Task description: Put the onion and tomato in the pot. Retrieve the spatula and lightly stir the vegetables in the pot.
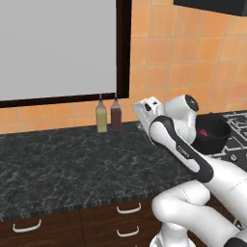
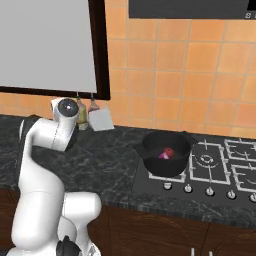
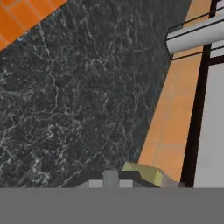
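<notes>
My gripper shut on the spatula (image 2: pixel 101 120), lifted by the two bottles (image 1: pixel 108 114).

The pale blade hangs above the dark counter (image 1: pixel 62 159); the tomato (image 2: pixel 169 152) sits in the black pot (image 2: pixel 165 165) on the stove (image 2: pixel 220 170). I can read no labels or writing on the bottles.

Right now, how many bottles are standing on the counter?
2. The yellowish bottle stands against the tiled wall below the dark frame, and the dark red bottle is right beside it, on the pot's side. The arm may hide others.
</notes>
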You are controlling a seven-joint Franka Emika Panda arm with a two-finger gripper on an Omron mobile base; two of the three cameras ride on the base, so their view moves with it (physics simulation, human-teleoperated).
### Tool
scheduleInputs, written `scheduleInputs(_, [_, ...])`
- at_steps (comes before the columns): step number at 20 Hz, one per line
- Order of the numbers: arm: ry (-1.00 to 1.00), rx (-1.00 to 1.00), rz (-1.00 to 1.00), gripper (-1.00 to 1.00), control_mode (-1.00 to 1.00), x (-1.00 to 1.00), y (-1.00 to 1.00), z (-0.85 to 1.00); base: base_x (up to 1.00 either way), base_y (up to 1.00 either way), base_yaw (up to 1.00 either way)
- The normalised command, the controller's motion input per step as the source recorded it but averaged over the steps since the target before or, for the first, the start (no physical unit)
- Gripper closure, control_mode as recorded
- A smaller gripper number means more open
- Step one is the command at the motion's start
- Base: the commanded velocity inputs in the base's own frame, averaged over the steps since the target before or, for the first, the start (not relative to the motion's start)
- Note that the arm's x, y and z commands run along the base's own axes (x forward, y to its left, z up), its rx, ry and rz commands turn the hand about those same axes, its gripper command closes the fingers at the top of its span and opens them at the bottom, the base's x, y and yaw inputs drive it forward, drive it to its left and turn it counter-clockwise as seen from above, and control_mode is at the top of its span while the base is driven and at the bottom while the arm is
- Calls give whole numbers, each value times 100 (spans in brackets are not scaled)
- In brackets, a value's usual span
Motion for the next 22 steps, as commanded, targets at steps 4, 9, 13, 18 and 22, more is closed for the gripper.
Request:
scheduleInputs(4, [-16,53,-34,100,-100,37,-46,93,0,0,0])
scheduleInputs(9, [-5,64,-41,100,-100,27,-52,80,0,0,0])
scheduleInputs(13, [0,69,-41,100,-100,16,-67,43,0,0,0])
scheduleInputs(18, [0,73,-36,100,-100,5,-78,57,0,0,0])
scheduleInputs(22, [-5,69,-35,100,-100,0,-87,59,0,0,0])
